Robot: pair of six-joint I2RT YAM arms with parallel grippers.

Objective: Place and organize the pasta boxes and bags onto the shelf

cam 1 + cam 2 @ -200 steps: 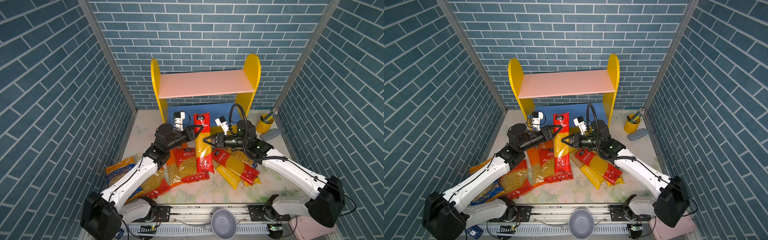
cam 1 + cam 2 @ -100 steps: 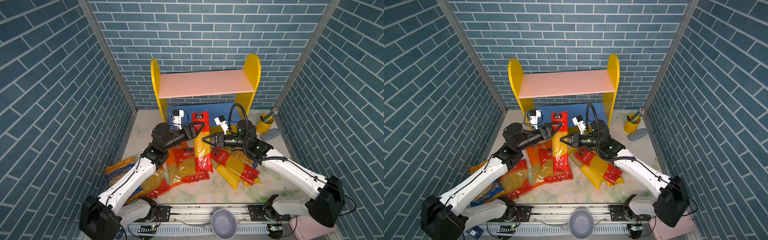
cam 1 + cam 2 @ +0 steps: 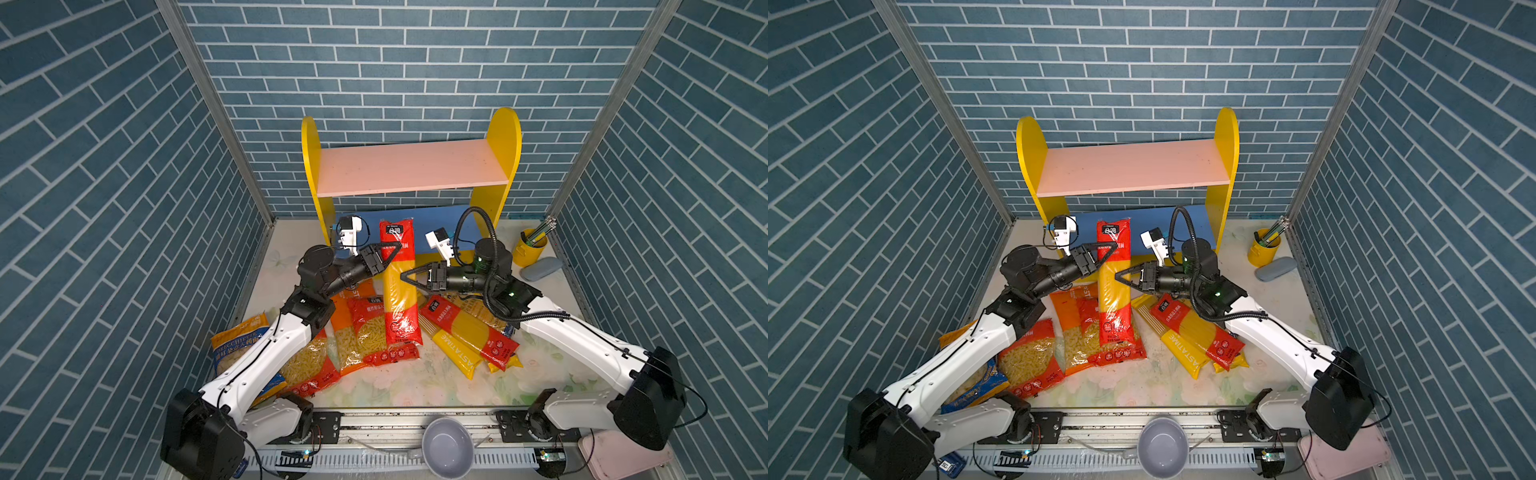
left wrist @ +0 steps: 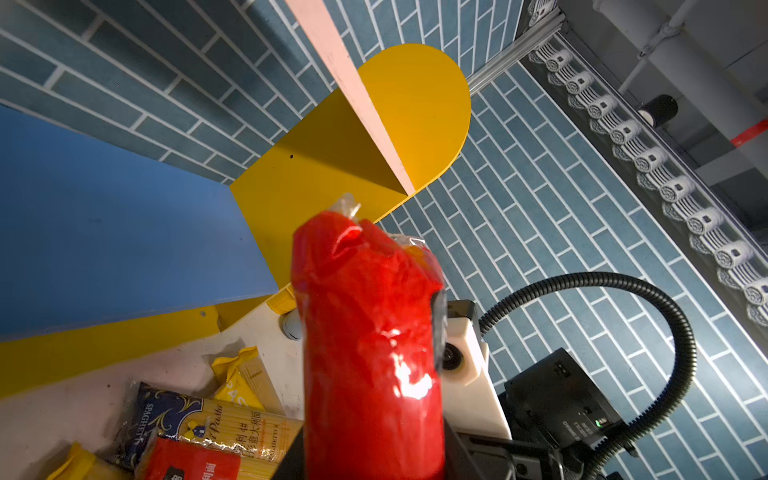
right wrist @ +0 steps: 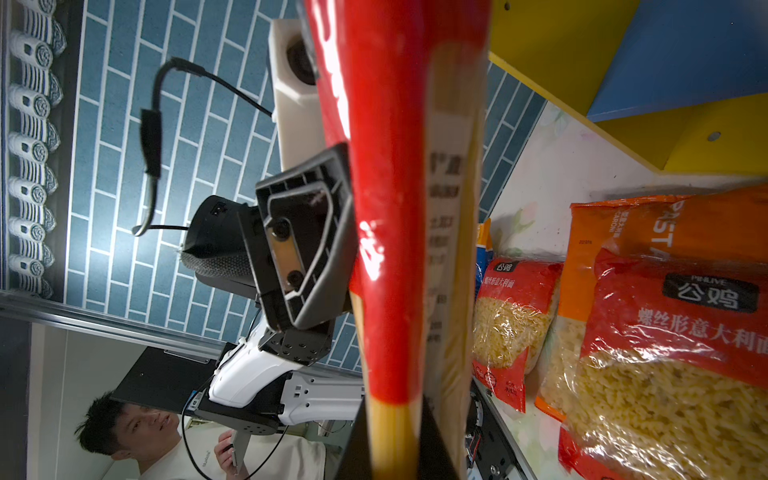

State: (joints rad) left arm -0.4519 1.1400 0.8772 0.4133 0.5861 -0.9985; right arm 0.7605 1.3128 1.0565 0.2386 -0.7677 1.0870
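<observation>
Both arms are meeting at the middle of the table on one long red-and-yellow spaghetti pack [image 3: 398, 286], which is standing nearly upright with its red top end leaning toward the shelf [image 3: 409, 168] at 12 o'clock and its bottom end hanging in the air above the red fusilli bag [image 3: 376, 332].

The left gripper [image 3: 388, 254] is reaching in from 9 o'clock and is pinching the pack's upper red section; in the left wrist view that red end [image 4: 370, 332] is filling the gap between the jaws. The right gripper [image 3: 409, 277] is coming in from 3 o'clock and is clamping the pack lower down, on its yellow middle; in the right wrist view the pack [image 5: 399, 232] is running straight through the closed jaws, with the left gripper's finger [image 5: 303, 237] pressing against its far side.

The shelf is standing at 12 o'clock against the back wall, its pink upper board and blue lower board [image 3: 365, 224] both bare of pasta.

The other packs are lying flat on the table: an orange macaroni bag [image 3: 1077, 328] and a blue-orange bag [image 3: 237, 345] toward 8 o'clock, and a heap of red and yellow spaghetti packs [image 3: 469, 336] toward 4 o'clock. A yellow pen cup [image 3: 530, 249] is sitting at 2 o'clock, just beside a grey case [image 3: 541, 268].
</observation>
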